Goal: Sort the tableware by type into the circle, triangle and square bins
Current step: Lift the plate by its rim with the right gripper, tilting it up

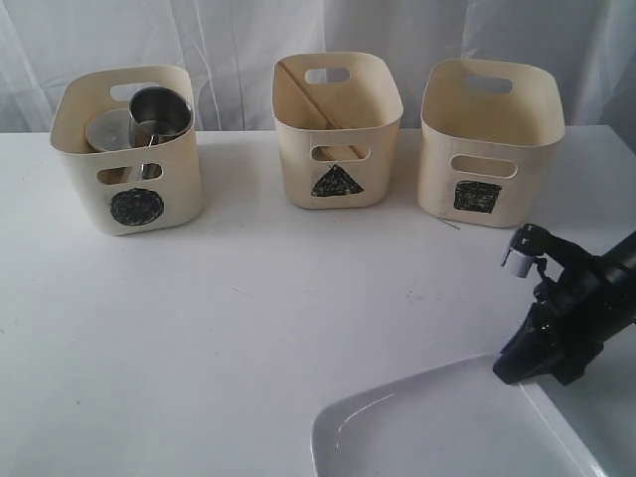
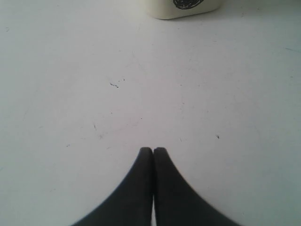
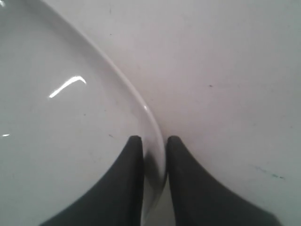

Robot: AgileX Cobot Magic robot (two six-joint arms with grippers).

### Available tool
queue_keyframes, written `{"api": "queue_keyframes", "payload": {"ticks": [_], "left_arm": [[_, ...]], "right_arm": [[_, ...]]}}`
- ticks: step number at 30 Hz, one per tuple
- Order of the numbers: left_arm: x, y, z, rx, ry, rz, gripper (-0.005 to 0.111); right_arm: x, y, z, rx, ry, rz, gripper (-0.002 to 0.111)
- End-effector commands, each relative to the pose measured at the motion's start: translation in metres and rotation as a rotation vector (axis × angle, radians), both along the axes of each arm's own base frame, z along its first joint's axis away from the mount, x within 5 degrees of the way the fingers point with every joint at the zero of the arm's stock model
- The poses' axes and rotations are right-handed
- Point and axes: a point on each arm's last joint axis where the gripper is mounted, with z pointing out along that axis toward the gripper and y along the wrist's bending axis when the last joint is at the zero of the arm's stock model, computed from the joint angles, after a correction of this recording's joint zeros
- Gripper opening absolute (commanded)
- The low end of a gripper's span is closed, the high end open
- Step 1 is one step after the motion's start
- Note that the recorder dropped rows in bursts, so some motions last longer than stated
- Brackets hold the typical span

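Observation:
The large white square plate (image 1: pixel 437 427) lies at the table's front right. My right gripper (image 1: pixel 512 370) is at the plate's far right rim. In the right wrist view its jaws (image 3: pixel 154 140) are closing on that rim, one finger inside the plate (image 3: pixel 56 117) and one outside. The circle bin (image 1: pixel 129 149) at the back left holds a steel mug (image 1: pixel 159 111) and another steel vessel (image 1: pixel 111 131). A wooden chopstick (image 1: pixel 303 94) leans in the triangle bin (image 1: pixel 338 129). My left gripper (image 2: pixel 153 150) is shut and empty over bare table, facing the circle bin (image 2: pixel 183 7).
The square bin (image 1: pixel 490 142) stands at the back right, beyond my right arm. White curtains hang behind the three bins. The white table (image 1: pixel 248 298) stretches between the bins and the plate.

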Motion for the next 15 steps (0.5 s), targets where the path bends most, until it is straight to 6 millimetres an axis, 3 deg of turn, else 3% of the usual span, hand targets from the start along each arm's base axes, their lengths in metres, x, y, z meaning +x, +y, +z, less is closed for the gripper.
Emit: {"api": "queue_keyframes", "payload": {"ticks": [1, 5, 8, 11, 15], "left_arm": [[0.000, 0.000, -0.002, -0.015, 0.009, 0.003, 0.000], [0.000, 0.000, -0.002, -0.015, 0.009, 0.003, 0.000], [0.000, 0.000, -0.002, -0.015, 0.009, 0.003, 0.000], [0.000, 0.000, -0.002, -0.015, 0.009, 0.003, 0.000], [0.000, 0.000, -0.002, -0.015, 0.009, 0.003, 0.000]], "right_arm": [[0.005, -0.008, -0.004, -0.103, -0.058, -0.023, 0.000], [0.006, -0.008, -0.004, -0.108, -0.049, -0.054, 0.000], [0.006, -0.008, 0.000, -0.100, 0.016, -0.184, 0.000], [0.008, -0.008, 0.012, -0.090, 0.016, -0.313, 0.000], [0.008, -0.007, 0.036, -0.084, -0.064, -0.333, 0.000]]}}
